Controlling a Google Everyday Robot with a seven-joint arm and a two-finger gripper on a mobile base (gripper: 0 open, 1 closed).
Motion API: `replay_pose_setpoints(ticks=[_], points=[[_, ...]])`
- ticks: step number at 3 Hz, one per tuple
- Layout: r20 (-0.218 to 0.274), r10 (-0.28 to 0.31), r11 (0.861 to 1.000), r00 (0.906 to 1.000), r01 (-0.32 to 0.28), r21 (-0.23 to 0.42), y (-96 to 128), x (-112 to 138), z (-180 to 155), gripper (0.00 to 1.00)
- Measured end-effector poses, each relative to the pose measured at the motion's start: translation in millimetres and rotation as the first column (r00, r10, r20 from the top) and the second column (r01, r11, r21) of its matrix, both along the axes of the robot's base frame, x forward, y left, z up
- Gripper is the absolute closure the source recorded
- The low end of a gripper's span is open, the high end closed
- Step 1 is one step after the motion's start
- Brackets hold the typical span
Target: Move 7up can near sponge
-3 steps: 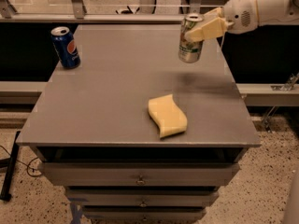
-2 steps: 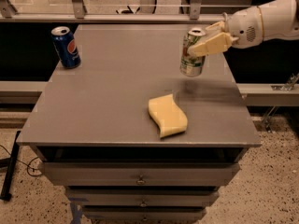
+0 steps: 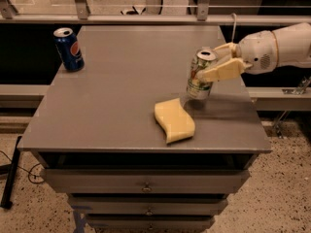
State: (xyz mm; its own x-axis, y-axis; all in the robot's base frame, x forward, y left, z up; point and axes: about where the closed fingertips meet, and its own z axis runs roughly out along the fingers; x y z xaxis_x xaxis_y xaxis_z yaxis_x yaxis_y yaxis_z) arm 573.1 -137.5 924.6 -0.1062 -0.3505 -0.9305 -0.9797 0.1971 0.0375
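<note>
The 7up can (image 3: 199, 79), pale silver with green markings and a silver top, is held upright just above the right of the grey table, just behind and to the right of the sponge. The sponge (image 3: 174, 120) is flat, pale yellow with wavy edges, and lies near the table's front edge. My gripper (image 3: 213, 62) reaches in from the right on a white arm and is shut on the can, one cream finger in front of it and one behind. The can's base is just above the tabletop.
A dark blue Pepsi can (image 3: 68, 49) stands at the table's far left corner. The grey table (image 3: 112, 101) has drawers below its front edge. A metal railing (image 3: 146, 18) runs behind the table. The floor is speckled.
My gripper has carried the 7up can from the table's far right forward and down, to a spot next to the sponge. The sponge and Pepsi can have not moved.
</note>
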Motion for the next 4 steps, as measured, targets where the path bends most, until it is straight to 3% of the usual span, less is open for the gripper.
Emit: replay_pose_setpoints(ticks=[1,2,4], points=[[0.033,0.033,0.999,0.9989,-0.033,0.023,5.0,-18.3,-5.3,1.0],[0.068,0.097,0.995,0.9929,-0.099,0.029,15.9,-33.5,-8.1,0.82],[0.085,0.17,0.985,0.9819,-0.171,0.01,24.7,-53.0,-17.2,0.36]])
